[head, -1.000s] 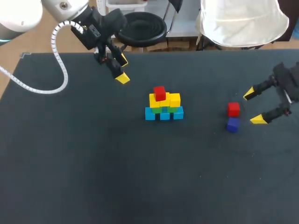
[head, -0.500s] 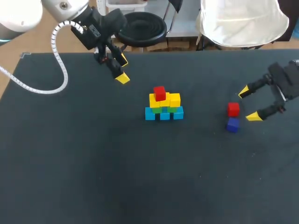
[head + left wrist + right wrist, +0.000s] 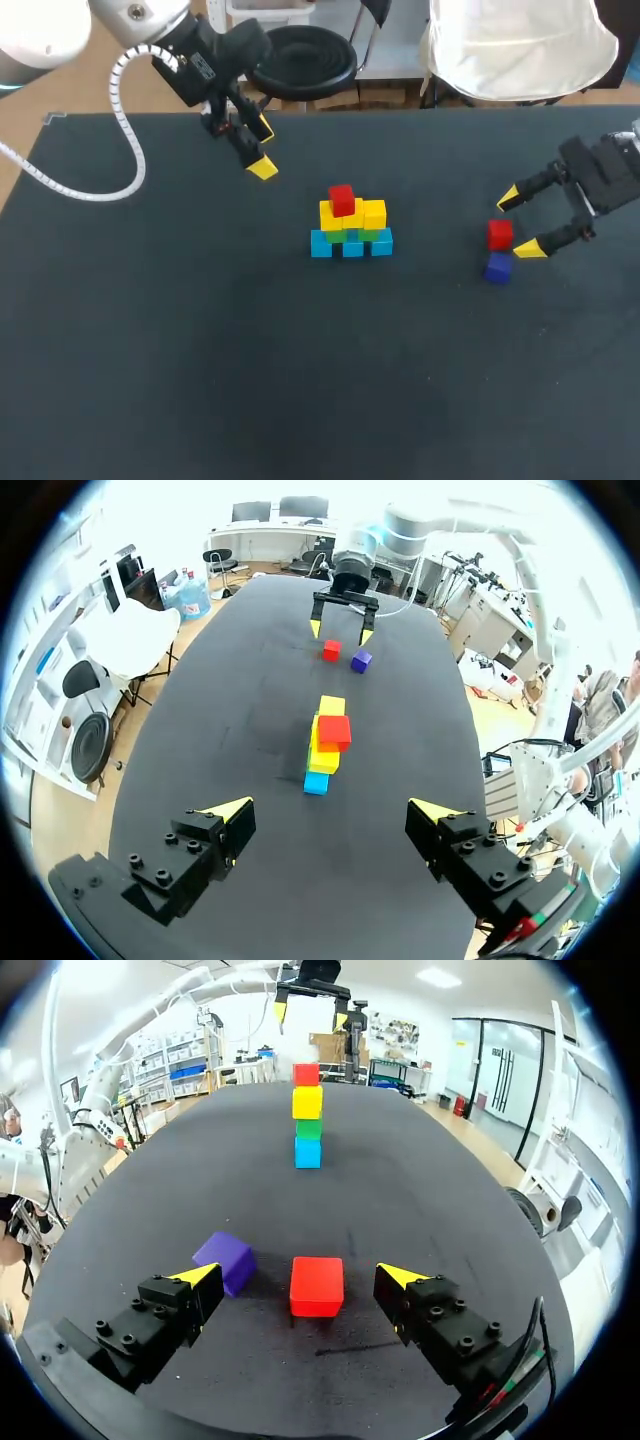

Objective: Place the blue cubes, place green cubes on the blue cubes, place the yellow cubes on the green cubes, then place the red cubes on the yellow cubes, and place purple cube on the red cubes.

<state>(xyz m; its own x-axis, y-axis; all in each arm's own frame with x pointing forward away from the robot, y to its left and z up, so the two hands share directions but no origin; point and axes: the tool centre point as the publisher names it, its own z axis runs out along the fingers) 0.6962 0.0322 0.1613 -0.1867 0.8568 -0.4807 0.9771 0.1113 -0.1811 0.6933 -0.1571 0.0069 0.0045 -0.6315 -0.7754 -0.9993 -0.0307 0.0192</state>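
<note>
the jaws of the right gripper (image 3: 520, 223) are spread wide, low over the right side of the table (image 3: 200, 400). the loose red cube (image 3: 317, 1285) sits at the mouth of the gap and neither finger touches it. the spread looks chosen so the fingers can pass either side of this cube, and it is lined up squarely between them. the purple cube (image 3: 225, 1260) lies just beside the red one on its near side, outside the fingers, so a careless close could nudge it.

the left gripper's (image 3: 262, 147) jaws are also spread and hold nothing. it hangs at the far left, well apart from the stack, likely parked there to leave the middle free.

at mid-table the blue cubes (image 3: 350, 245) form the base, with green cubes (image 3: 375, 235) on them and yellow cubes (image 3: 372, 213) above. one red cube (image 3: 341, 200) sits on the yellow layer toward its left. my judgement is that the loose red cube is next, and purple goes last.
</note>
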